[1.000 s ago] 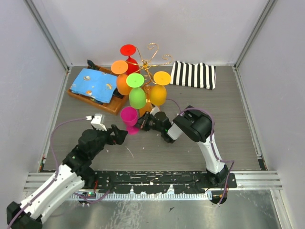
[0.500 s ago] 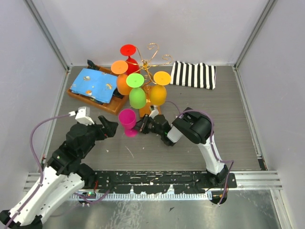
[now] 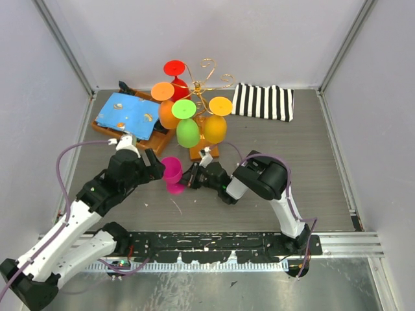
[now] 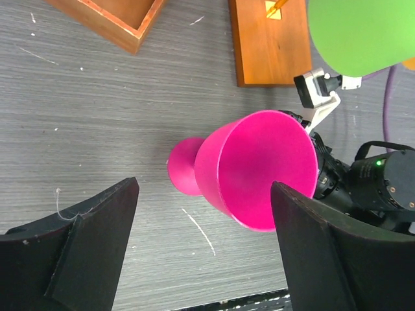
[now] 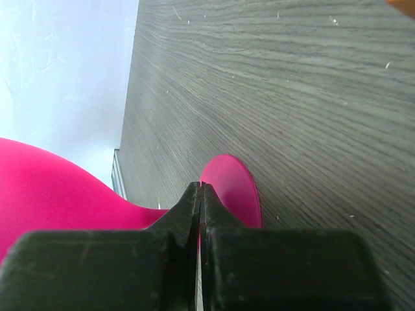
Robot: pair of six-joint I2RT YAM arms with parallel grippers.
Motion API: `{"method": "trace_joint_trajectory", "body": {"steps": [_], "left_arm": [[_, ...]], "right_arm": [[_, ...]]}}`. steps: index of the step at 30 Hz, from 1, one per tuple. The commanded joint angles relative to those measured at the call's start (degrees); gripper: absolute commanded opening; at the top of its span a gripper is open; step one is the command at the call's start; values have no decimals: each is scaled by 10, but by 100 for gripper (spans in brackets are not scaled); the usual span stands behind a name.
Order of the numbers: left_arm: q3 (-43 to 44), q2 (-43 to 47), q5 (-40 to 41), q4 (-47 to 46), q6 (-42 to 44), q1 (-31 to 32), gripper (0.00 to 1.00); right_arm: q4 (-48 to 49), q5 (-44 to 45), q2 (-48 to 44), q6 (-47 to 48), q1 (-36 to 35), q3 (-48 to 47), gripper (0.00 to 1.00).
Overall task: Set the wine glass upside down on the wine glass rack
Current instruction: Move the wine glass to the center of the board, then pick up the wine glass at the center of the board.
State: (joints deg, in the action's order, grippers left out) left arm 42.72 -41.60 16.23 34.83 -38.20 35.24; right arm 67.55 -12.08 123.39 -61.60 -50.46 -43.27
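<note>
The right gripper (image 3: 188,179) is clamped on the stem of the pink wine glass (image 3: 172,170), which is upright. The left gripper (image 3: 156,170) gapes wide at the glass's 9 o'clock, not touching it. The wine glass rack (image 3: 213,148) stands at its 1 o'clock.

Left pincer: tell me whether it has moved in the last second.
Yes. The left pincer has moved away from the near edge, toward the wooden tray, beside the pink wine glass.

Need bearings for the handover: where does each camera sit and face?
Top external: above and behind, looking down; left arm, right arm, wine glass rack.
Left wrist: looks down into the pink wine glass; open fingers.
Right wrist: low along the tabletop; shut fingers at its stem.
All share that glass.
</note>
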Motion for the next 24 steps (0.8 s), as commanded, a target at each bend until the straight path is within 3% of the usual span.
{"method": "trace_joint_trajectory", "body": {"steps": [1,3,12,24], "left_arm": [[29,-25,3,26,9,1,86],[30,-32,8,25,15,1,80],[20,-67,-17,-4,31,1,71],[36,-114,11,-10,56,0,35]], "right_arm": [[-10,17,-37,28,-4,7,1],[-29,23,-53,45,-5,10,1],[-67,41,-98,76,-6,27,1],[-77,85,-157,85,-6,105,1]]}}
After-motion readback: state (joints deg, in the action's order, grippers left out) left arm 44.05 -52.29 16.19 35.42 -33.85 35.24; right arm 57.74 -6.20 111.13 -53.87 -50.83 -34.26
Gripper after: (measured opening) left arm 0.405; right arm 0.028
